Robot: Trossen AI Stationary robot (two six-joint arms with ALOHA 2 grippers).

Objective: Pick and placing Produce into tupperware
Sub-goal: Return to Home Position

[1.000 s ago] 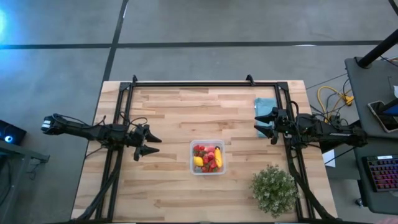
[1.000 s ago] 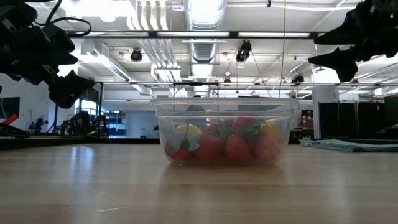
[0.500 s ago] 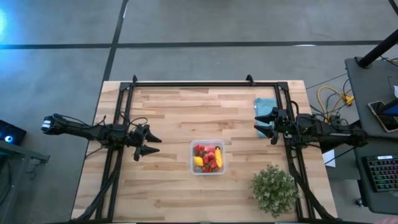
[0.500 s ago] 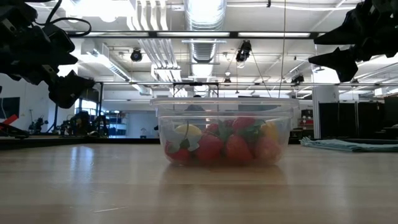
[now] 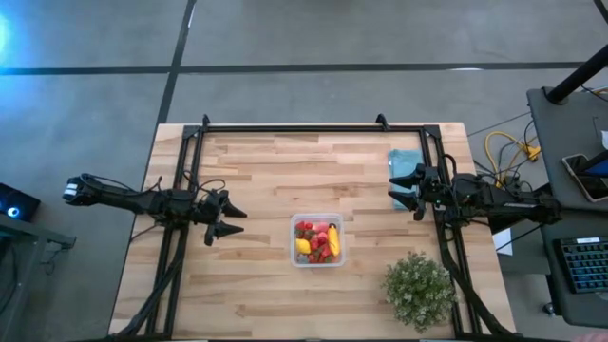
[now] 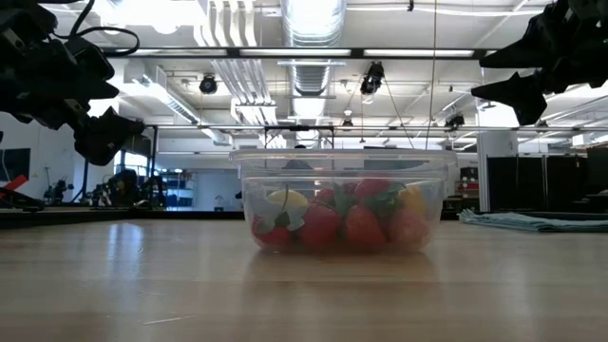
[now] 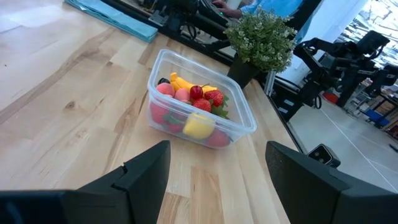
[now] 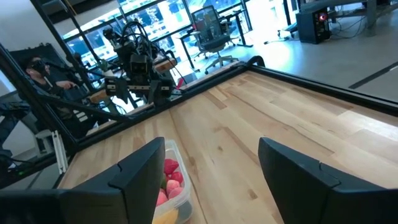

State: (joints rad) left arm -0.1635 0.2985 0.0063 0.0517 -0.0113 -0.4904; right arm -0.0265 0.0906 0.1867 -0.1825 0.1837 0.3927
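Clear container (image 6: 342, 176); red and pink berries (image 7: 212, 97), yellow banana (image 7: 180, 81), yellow lemon (image 7: 198, 125); pale streaky wood-grain table (image 5: 266, 171); teal cloth (image 5: 404, 160); green plant (image 5: 418, 290) with pale flecks; black arms (image 5: 142, 201); grey floor (image 5: 332, 38) crossed by dark lines

— Where is the left gripper (image 5: 226, 226)?
— At nine o'clock on the counter (image 5: 266, 171). The arm reaches in level from that edge, and the fingers are spread wide, tips pointing toward three.
— And the right gripper (image 5: 394, 190)?
— Near three o'clock, a touch toward two. That arm lies level too, fingers apart and pointing toward nine. Both grippers hang above the wood, empty.
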